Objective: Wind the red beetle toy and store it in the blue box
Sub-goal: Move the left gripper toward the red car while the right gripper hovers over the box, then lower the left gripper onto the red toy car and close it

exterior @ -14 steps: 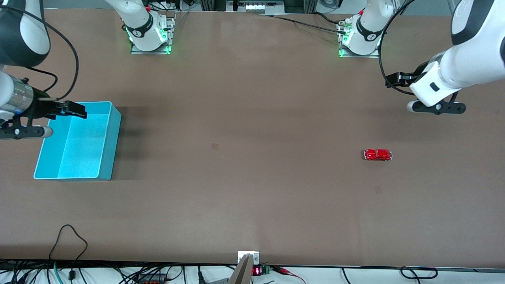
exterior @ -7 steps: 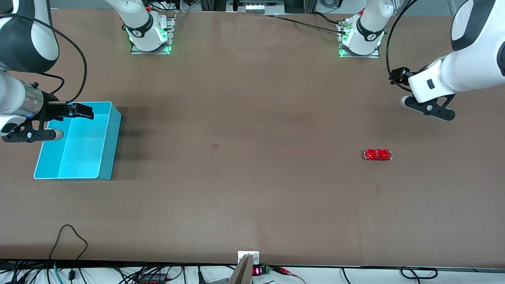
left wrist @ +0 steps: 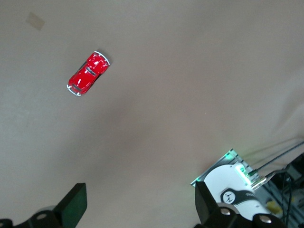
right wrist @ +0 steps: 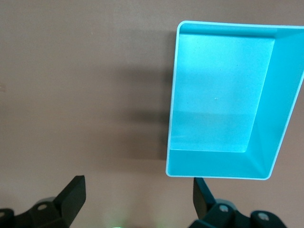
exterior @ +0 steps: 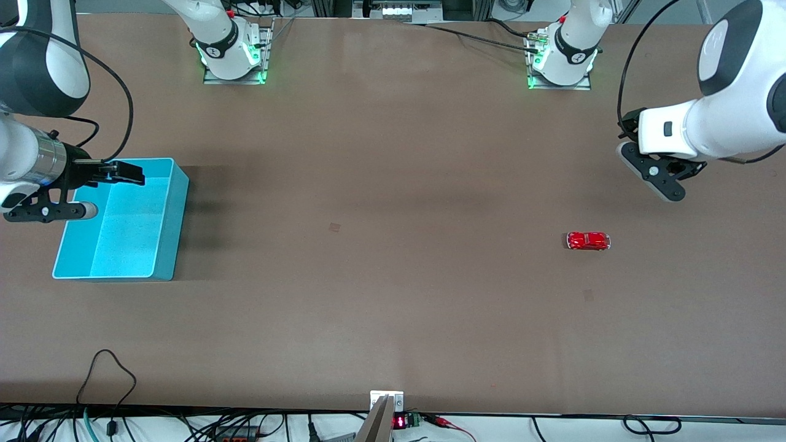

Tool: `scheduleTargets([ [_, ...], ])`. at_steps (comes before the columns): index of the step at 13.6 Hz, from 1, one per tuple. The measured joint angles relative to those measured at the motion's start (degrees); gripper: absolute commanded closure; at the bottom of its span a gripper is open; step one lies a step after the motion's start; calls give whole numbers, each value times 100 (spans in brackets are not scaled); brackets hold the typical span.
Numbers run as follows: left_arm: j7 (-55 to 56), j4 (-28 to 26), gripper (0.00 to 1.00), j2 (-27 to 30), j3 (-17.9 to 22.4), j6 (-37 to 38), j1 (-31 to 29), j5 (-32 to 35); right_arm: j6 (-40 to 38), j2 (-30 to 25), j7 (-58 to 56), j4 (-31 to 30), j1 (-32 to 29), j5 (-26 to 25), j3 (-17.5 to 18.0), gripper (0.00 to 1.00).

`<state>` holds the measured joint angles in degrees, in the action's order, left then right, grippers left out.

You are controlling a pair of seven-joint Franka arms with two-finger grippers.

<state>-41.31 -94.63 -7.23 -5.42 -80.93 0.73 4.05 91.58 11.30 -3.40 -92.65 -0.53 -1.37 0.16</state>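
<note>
The red beetle toy (exterior: 588, 240) stands alone on the brown table toward the left arm's end; it also shows in the left wrist view (left wrist: 88, 74). My left gripper (exterior: 629, 123) hangs high over the table, farther from the front camera than the toy, open and empty (left wrist: 140, 209). The blue box (exterior: 175, 215) stands open toward the right arm's end, with nothing in it. My right gripper (exterior: 126, 174) is open and empty over the box's rim farthest from the front camera. The right wrist view shows the box (right wrist: 173, 95) past that gripper (right wrist: 138, 199).
The two arm bases (exterior: 233, 49) (exterior: 562, 58) stand along the table's edge farthest from the front camera. Cables and a small metal bracket (exterior: 385, 402) lie along the edge nearest that camera. The left arm's base also shows in the left wrist view (left wrist: 232, 190).
My left arm has turned its wrist and shifted slightly toward the toy. My right gripper has stayed nearly still over the box's rim. The toy and box have not moved.
</note>
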Motion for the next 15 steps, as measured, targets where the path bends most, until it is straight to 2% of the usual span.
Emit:
scheduleTargets([
  [5, -1297, -17, 0, -354, 9, -328, -233, 9, 11, -1, 3, 28, 7, -14, 0, 0],
  [10, -2834, -54, 0, -1308, 18, -1899, -519, 11, 38, -19, 216, 288, -68, -13, -55, 0],
  [13, -3235, -66, 0, -1767, 24, -2605, -560, 167, 39, -32, 521, 361, -57, -25, -30, 0],
  [15, -3363, -221, 0, -1875, 23, -3142, -562, 285, 44, -31, 560, 360, -55, -37, -18, 0],
])
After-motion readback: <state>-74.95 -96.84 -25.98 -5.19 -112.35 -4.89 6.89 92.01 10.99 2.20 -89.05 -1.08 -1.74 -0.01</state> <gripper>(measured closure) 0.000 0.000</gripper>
